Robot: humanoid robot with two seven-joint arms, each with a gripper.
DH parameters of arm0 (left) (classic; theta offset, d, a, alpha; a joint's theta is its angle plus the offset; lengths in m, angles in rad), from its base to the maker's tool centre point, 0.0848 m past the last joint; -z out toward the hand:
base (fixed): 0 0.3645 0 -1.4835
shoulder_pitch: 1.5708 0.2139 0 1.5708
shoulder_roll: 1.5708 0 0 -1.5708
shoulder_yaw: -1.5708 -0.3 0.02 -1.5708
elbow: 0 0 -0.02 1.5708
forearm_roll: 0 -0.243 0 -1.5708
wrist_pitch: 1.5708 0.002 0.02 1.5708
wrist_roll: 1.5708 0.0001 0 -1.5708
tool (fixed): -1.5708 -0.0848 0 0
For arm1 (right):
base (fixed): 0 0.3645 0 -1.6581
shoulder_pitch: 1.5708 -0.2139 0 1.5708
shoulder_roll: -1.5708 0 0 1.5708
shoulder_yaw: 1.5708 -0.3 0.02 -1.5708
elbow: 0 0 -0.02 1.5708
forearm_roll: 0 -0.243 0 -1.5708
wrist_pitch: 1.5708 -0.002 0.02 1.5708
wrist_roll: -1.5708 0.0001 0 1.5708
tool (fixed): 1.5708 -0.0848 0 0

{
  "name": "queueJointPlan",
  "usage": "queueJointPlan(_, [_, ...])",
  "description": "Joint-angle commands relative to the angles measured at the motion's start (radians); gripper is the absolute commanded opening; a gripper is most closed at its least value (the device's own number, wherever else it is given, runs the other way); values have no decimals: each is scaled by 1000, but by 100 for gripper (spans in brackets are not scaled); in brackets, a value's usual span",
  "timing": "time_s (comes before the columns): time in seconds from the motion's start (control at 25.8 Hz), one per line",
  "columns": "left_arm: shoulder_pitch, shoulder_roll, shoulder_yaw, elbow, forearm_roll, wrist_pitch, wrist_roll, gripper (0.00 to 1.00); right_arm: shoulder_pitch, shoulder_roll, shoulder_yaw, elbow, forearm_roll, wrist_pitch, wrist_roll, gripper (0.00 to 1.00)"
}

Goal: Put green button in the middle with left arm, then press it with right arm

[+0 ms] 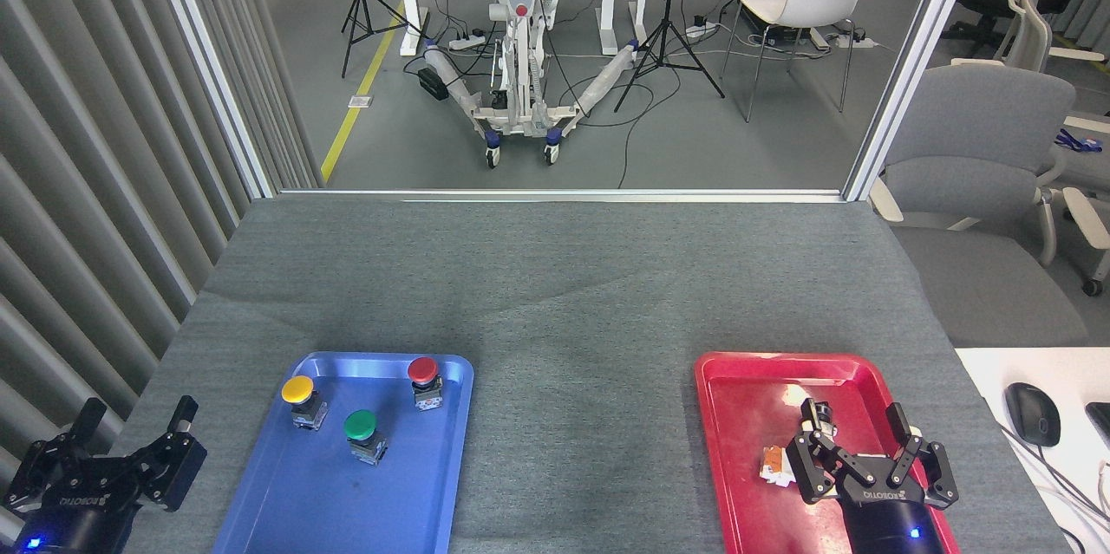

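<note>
1. Head view: the left arm (pixel 134 433) waits at the near left corner, outside the blue tray (pixel 260 493), fingers spread and empty.
2. The green button (pixel 362 434) stands upright in this tray, to the right and slightly forward of this gripper.
3. The right arm (pixel 858 433), also spread, hangs over the red tray (pixel 728 415), farther away; the middle (pixel 581 415) is between the trays.

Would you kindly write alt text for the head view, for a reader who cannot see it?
A green button stands in a blue tray on a grey table cloth, beside a yellow button and a red button. The left pincer is open beside that tray; the right pincer is open over a red tray.
</note>
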Motion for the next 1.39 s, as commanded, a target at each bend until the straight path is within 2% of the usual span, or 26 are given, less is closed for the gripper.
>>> queueJointPlan(0.0, [18, -2, 4, -4, 8, -10, -13, 99, 5, -3, -3, -8, -2, 7, 6, 100])
queueJointPlan(0.19, [18, 2, 5, -7, 11, -17, 20, 99, 55, -46, -4, -27, -7, 37, 10, 100])
queueJointPlan(0.43, [20, 7, 4, -7, 12, -22, 43, 99, 78, -41, 2, -53, -14, 27, 4, 100])
queueJointPlan(0.66, [29, 73, 1, -6, 12, -48, 50, 99, 126, -37, 4, -63, -8, 34, -2, 100])
queueJointPlan(1.36, [33, 75, -4, 1, 14, -69, 61, 99, 115, -47, 14, -62, -5, 7, 2, 100])
